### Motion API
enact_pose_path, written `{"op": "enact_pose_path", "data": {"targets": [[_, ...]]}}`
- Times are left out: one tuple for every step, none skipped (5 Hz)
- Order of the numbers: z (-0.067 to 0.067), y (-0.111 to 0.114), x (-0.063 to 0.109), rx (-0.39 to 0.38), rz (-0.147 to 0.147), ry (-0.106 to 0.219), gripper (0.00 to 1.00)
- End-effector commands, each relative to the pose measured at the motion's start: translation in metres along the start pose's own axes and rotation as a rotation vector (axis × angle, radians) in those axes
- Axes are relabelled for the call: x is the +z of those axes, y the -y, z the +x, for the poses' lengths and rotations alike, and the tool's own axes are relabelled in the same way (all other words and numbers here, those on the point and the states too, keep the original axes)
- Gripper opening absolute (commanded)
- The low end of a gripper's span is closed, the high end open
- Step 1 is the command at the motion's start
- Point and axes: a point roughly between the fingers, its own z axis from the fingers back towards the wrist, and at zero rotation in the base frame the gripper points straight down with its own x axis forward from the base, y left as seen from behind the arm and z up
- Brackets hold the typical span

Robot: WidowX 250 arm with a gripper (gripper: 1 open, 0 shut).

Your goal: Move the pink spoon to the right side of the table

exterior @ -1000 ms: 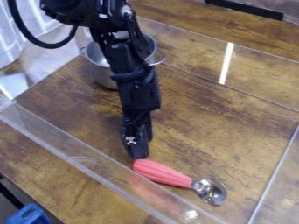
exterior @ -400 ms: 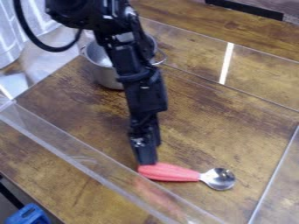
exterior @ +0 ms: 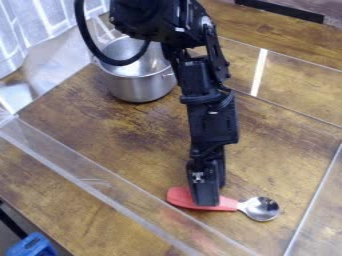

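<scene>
Pink spoon near the right end, gripper over its handle

The pink spoon [exterior: 222, 204] lies by the near clear wall of the table [exterior: 114, 130], toward the right, metal bowl pointing right; the move looks largely done, with perhaps a short push or a release and retreat left. The black gripper [exterior: 205, 203] points down, its tips at the handle, seemingly touching; how far open, or whether it grips, cannot be told.

Metal pot [exterior: 139, 82] upper left, clear plastic sheeting [exterior: 32, 32] behind it, blue object [exterior: 34, 246] partly visible bottom left corner.
</scene>
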Motion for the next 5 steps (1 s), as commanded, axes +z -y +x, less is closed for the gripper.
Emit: {"op": "enact_pose_path", "data": {"targets": [[0.0043, 0.0065, -0.0208, -0.09, -0.084, -0.056, 1.0], [0.0023, 0.0082, -0.023, -0.129, -0.109, -0.062, 1.0], [0.0005, 0.0098, -0.0253, -0.168, -0.132, -0.069, 1.0], [0.0009, 0.0087, -0.0266, -0.191, -0.148, -0.071, 1.0], [-0.0036, 0.0108, -0.027, -0.21, -0.158, -0.076, 0.0]]}}
